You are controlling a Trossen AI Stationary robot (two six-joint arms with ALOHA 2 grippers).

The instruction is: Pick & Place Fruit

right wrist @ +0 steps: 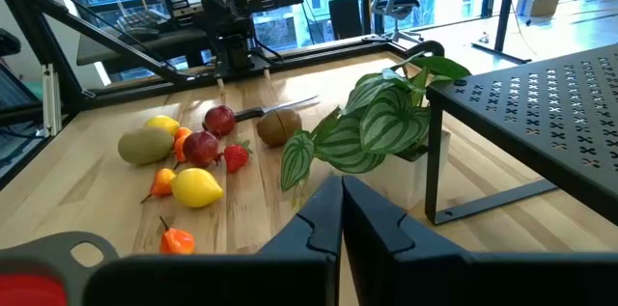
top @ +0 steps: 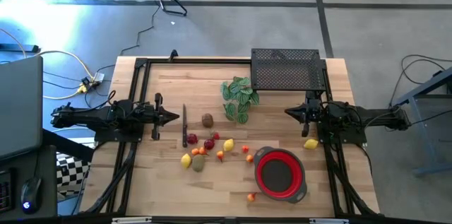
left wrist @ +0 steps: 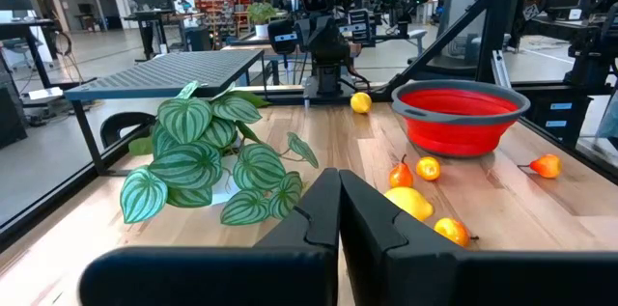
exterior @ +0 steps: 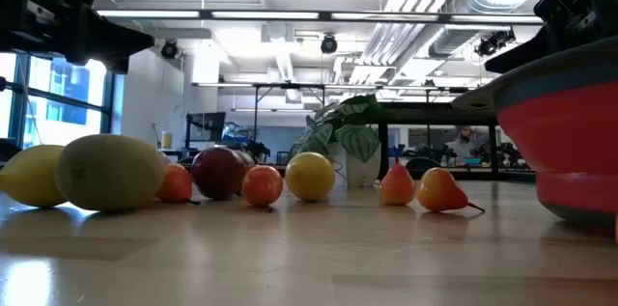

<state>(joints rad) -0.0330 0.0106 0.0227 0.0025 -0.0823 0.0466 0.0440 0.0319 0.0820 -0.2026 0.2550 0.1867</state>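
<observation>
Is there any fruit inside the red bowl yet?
No, it's empty. From above, the red bowl shows only its bare red bottom, and the fruit lies around it on the table.

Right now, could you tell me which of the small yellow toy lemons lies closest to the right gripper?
The yellow toy lemon lying alone beside the right gripper; the other lemons sit in the central fruit cluster.

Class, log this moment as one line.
left tool: shut, empty | right tool: shut, empty | small toy fruits: on table | round red bowl: empty
</observation>
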